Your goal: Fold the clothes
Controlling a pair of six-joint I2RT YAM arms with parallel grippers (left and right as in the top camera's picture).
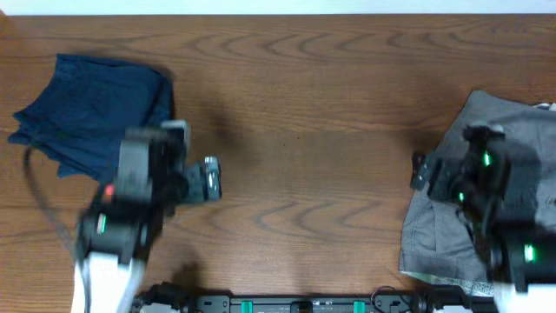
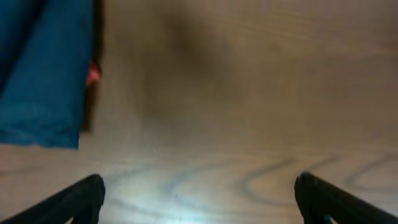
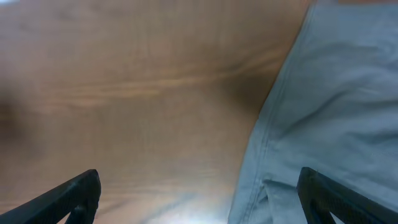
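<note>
A folded dark navy garment (image 1: 91, 111) lies at the far left of the table; its edge shows at the top left of the left wrist view (image 2: 43, 74). A light grey garment (image 1: 473, 217) lies spread at the right edge; it fills the right side of the right wrist view (image 3: 323, 112). My left gripper (image 1: 211, 178) is open and empty over bare wood just right of the navy garment (image 2: 199, 199). My right gripper (image 1: 420, 171) is open and empty, above the grey garment's left edge (image 3: 199, 199).
The wooden table (image 1: 304, 130) spreads between the two garments. A black rail with green marks (image 1: 295, 304) runs along the front edge. A small red spot (image 2: 92, 74) shows beside the navy cloth.
</note>
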